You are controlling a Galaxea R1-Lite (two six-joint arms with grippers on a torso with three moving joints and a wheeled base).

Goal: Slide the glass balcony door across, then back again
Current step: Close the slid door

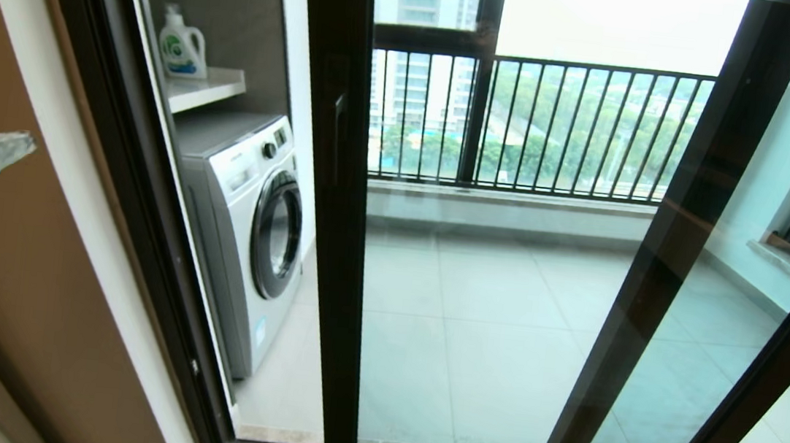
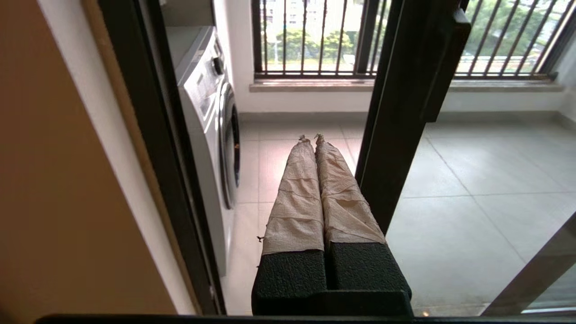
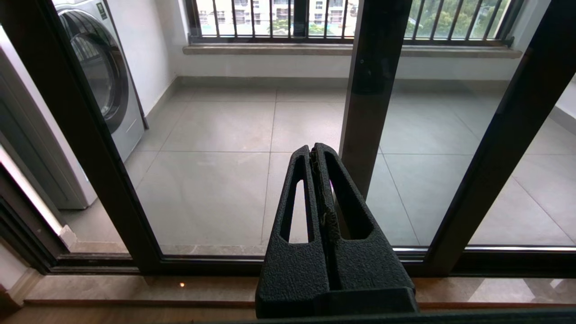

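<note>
While the left hand [image 2: 310, 139] hangs with its two cloth-wrapped fingers [image 2: 297, 198] pressed together on nothing, the glass balcony door [image 1: 487, 319] stands just ahead and to its right, untouched. A good start, I judge, is to bring the fingertips against the bar handle [image 1: 336, 135] on the door's upright [image 1: 332, 259], higher than the hand, and push level along the track rather than inward at the glass. The right hand [image 3: 315, 150] is likewise closed and empty, facing the lower glass. Counted: one handled door, one handle, one washing machine [image 1: 247, 228], one detergent bottle [image 1: 182, 45].
</note>
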